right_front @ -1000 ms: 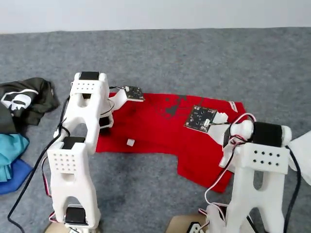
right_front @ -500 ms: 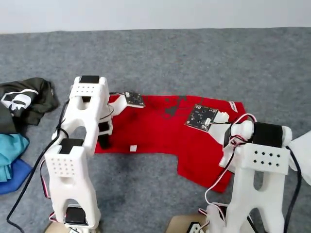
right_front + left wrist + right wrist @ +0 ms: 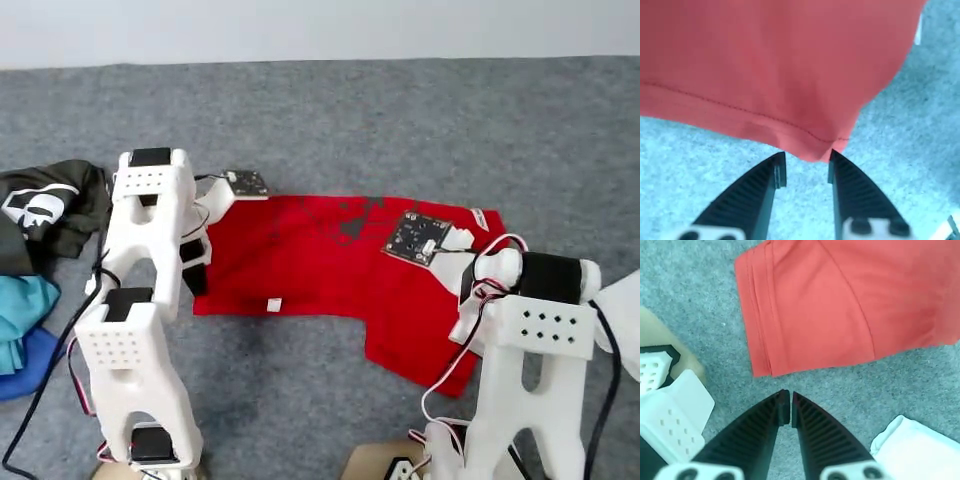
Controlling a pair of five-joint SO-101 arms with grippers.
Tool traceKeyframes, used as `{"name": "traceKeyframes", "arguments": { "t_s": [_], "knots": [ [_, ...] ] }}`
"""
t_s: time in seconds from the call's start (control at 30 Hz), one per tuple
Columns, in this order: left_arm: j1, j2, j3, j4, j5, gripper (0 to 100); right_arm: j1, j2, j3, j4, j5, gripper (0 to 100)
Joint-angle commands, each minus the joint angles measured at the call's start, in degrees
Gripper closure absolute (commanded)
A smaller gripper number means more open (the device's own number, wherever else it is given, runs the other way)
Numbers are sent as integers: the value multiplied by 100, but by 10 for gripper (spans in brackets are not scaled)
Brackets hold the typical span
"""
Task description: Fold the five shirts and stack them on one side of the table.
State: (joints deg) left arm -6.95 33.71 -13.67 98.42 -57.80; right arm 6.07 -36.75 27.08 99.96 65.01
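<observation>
While the red cotton shirt (image 3: 320, 270) lies folded in half lengthwise on the grey felt-covered table (image 3: 400, 130), the left gripper (image 3: 806, 165) hangs at its hemmed corner with jaws parted and empty; the hem seems to sit just at the tips, perhaps touching. Near a layered edge of the shirt, the right gripper (image 3: 790, 409) is closed on nothing. A crumpled dark shirt with white print (image 3: 50, 205) and bunched blue shirts (image 3: 20, 330) lie beside the left arm.

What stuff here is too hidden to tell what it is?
High view: dark shirt and blue clothes, cut off by the left edge.
High view: white thing, cut off by the right edge.
High view: print on the red shirt, too small to make out.
</observation>
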Motion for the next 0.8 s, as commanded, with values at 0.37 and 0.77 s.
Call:
{"name": "traceKeyframes", "arguments": {
  "t_s": [0.37, 0.77],
  "knots": [
    [-1081, -404, -2053, 202, 1064, 870, -708, 356, 18, -954, -2145, 985],
    [-2119, -396, -3125, 202, 3763, 996, -2413, 2396, -1002, -1640, -3991, 988]
  ]
}}
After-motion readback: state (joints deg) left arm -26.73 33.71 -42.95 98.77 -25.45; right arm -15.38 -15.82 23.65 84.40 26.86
